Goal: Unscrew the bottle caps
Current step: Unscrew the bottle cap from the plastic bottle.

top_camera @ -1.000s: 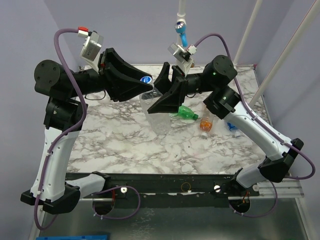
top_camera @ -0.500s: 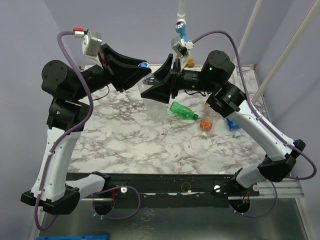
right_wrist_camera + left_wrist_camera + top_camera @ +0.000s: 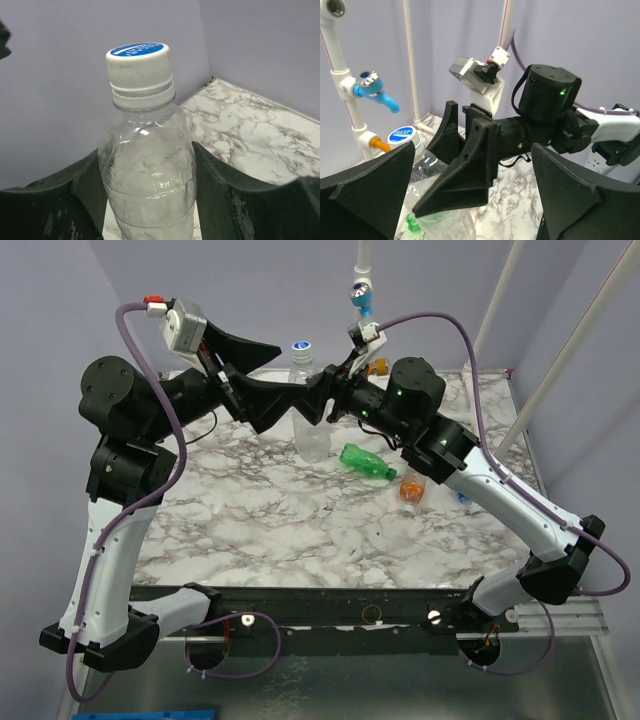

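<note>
A clear bottle (image 3: 312,430) is held upright above the marble table, its white, blue-topped cap (image 3: 300,346) still on the neck. My right gripper (image 3: 318,400) is shut on the bottle's body; in the right wrist view the bottle (image 3: 147,170) fills the gap between both fingers of that gripper (image 3: 145,150), with the cap (image 3: 140,67) above them. My left gripper (image 3: 285,375) is open just left of the cap, touching nothing. From the left wrist, its gripper (image 3: 474,146) spreads wide, and the cap (image 3: 402,135) sits beyond the left finger.
A green bottle (image 3: 368,462) lies on its side right of the clear one. An orange bottle (image 3: 411,487) lies to the right of it. A blue-labelled bottle (image 3: 462,492) is partly hidden by the right arm. Blue (image 3: 362,295) and orange (image 3: 378,366) pipe fittings hang at the back.
My left gripper, shut on the cap before, has opened and moved backward. The right gripper has carried the bottle backward and set it more upright.
</note>
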